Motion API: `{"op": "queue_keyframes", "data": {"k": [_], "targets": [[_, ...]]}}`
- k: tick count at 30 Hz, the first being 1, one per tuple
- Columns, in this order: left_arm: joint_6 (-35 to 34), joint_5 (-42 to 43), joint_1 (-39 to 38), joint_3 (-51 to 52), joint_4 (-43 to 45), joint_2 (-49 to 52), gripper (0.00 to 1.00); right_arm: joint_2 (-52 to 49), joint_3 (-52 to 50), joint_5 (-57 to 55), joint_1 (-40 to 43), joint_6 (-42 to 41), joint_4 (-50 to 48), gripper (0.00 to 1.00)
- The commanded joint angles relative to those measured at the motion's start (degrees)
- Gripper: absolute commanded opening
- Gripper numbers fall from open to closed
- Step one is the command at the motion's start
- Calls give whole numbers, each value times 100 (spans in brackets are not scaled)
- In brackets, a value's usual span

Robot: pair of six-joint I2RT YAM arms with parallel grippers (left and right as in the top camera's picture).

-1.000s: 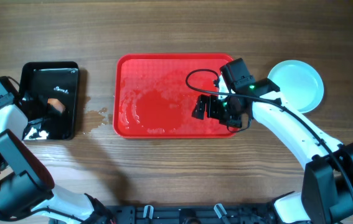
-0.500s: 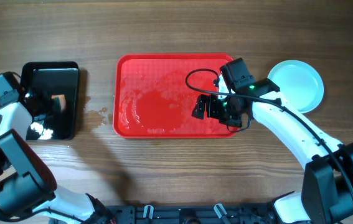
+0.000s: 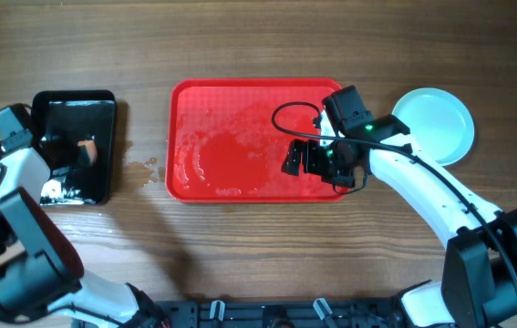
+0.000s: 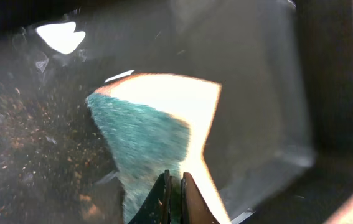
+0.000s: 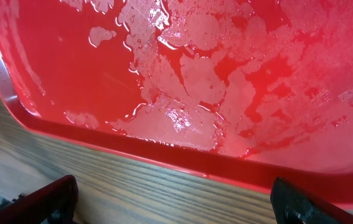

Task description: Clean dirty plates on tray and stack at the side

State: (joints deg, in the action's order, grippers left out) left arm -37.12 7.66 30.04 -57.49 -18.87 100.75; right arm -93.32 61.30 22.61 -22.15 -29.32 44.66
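Two grippers are at work over a brown wooden table (image 3: 240, 46). The left gripper (image 4: 175, 186) hangs over a small black rectangular plastic tray (image 3: 103, 100) at the table's left, with its jaws pressed together on the near edge of a sponge with a teal scrubbing face and a pale orange body (image 4: 151, 130). The right gripper (image 5: 170, 198) hovers above the near right rim of the large red rectangular plastic tray (image 3: 240, 91) in the middle, its jaws spread wide and holding nothing; a film of water (image 5: 195, 74) lies in patches over the red tray's floor. The round pale light-blue plates (image 3: 433, 126) sit on the table just beyond the red tray's right end, showing as one clean disc from overhead; how many are stacked cannot be told.
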Motion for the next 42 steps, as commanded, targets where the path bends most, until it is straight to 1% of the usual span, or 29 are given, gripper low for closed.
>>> {"op": "queue_keyframes", "data": {"k": [1, 3, 8, 10, 12, 14, 18, 20, 23, 26, 28, 30, 36, 42], "targets": [[68, -116, -26, -28, 61, -479, 4, -11, -33, -101, -20, 79, -26, 100], [70, -170, -26, -26, 20, -452, 4, -11, -33, -101, -20, 79, -26, 100], [90, -844, -26, 70, -131, -197, 4, -11, -33, -98, -20, 79, -22, 100], [92, -1099, -26, 105, -131, 37, 4, -11, -33, -98, -20, 76, -7, 100], [173, -1163, -24, 105, -79, 289, 4, -11, -33, -98, -20, 81, -2, 100], [474, -1084, -22, 105, 24, 509, 4, -11, -33, -101, -20, 83, -2, 100], [525, -804, -22, 96, 111, 562, 4, -11, -33, -101, -20, 83, 7, 100], [522, -680, -22, 76, 107, 409, 4, -11, -33, -101, -20, 83, 9, 100], [518, -520, -22, 76, 131, -133, 4, -11, -33, -101, -20, 83, -4, 100], [518, -111, -28, 76, 258, -501, 4, -11, -33, -101, -20, 81, -11, 100], [518, 74, -46, 76, 330, -621, 4, -11, -33, -101, -20, 79, -20, 100], [520, 85, -83, 76, 345, -634, 4, -11, -33, -101, -20, 81, -24, 100], [527, -232, -181, 98, 352, -275, 4, -11, -33, -98, -20, 76, -24, 100], [549, -328, -181, 103, 341, 476, 4, -11, -33, -101, -20, 72, -26, 100]]}}
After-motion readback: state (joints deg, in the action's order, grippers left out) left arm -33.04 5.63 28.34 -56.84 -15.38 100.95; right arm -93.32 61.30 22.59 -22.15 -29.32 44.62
